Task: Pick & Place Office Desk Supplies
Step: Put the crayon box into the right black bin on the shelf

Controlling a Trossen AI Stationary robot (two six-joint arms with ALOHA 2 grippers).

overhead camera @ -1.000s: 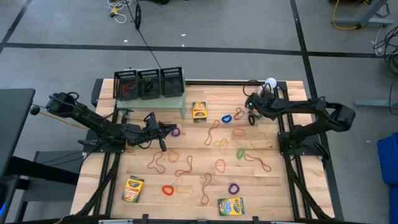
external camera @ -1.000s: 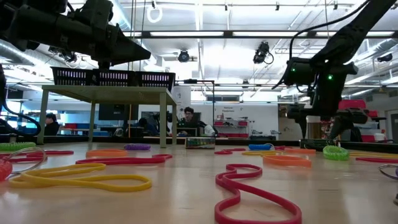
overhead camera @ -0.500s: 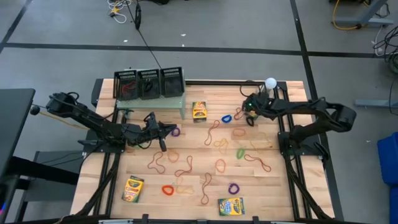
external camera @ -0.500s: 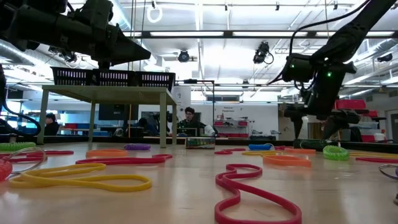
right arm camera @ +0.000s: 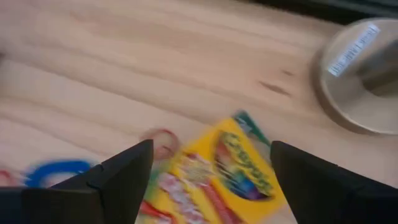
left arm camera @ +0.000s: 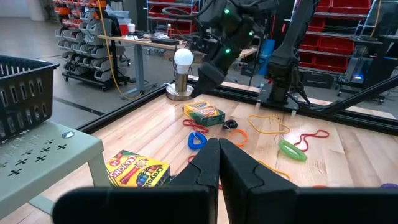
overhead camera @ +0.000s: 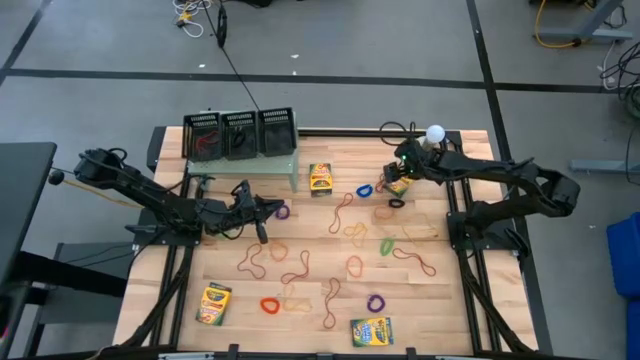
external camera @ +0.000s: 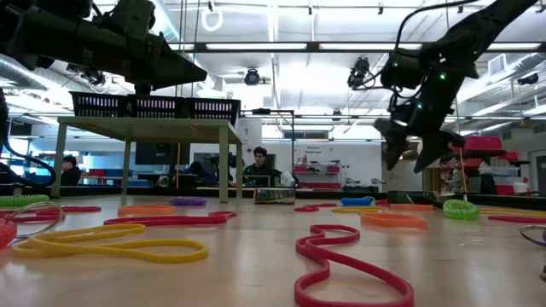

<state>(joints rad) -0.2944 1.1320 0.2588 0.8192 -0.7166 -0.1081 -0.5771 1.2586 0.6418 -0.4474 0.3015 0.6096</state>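
Table (overhead camera: 420, 300) carries pale green stand (overhead camera: 262, 163) at far-left corner w/ three black mesh trays (overhead camera: 240, 133) on top. Left gripper (overhead camera: 262, 208) sits nr left edge, fingers pressed together, holding nothing. Right gripper (overhead camera: 398, 172), fingers spread wide, hangs above crayon box (right arm camera: 217, 171) nr far-right corner, beside globe (overhead camera: 435, 134). Rubber bands (overhead camera: 345, 235) scattered mid-table.

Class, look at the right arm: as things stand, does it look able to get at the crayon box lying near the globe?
Probably yes. The right gripper hangs open just above that crayon box, which lies flat on the table; only small rubber bands lie beside it, nothing covering it.
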